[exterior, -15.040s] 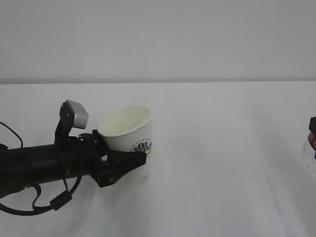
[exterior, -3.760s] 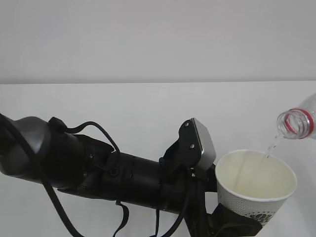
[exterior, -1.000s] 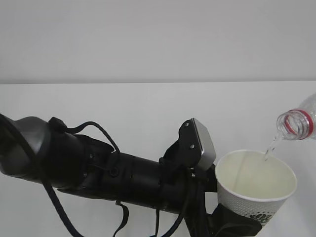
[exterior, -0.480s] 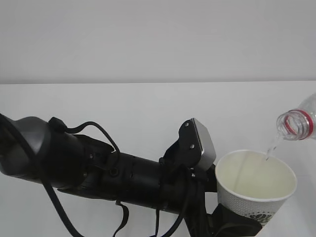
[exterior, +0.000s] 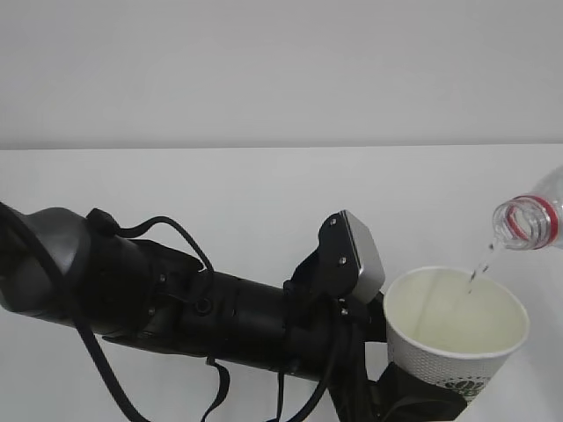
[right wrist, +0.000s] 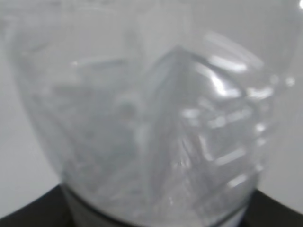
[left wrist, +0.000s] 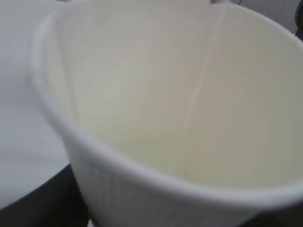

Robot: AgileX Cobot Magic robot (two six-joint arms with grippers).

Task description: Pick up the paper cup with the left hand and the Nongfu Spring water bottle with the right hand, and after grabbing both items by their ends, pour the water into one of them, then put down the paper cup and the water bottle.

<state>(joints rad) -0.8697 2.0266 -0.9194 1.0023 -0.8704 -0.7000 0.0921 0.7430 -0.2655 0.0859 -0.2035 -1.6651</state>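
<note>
The white paper cup point(exterior: 457, 327) hangs upright at the lower right of the exterior view, its base clamped in my left gripper point(exterior: 420, 403). Seen from the left wrist, the cup point(left wrist: 170, 104) fills the frame, cream inside, with dark fingers point(left wrist: 42, 198) at its base. The Nongfu Spring water bottle point(exterior: 535, 213) is tilted mouth-down above the cup's right rim, its red neck ring showing. A thin broken trickle of water point(exterior: 478, 269) falls into the cup. Through the right wrist camera the clear bottle point(right wrist: 156, 123) sits between dark fingers point(right wrist: 28, 215). The right gripper lies outside the exterior view.
My bulky black left arm point(exterior: 176, 308) with loose cables and its grey plate point(exterior: 362, 255) spans the lower left of the exterior view. Behind it the white table point(exterior: 264, 193) meets a pale wall.
The stream from the bottle has thinned to a broken trickle. Cup, bottle and left arm hold the same places as a second ago.
</note>
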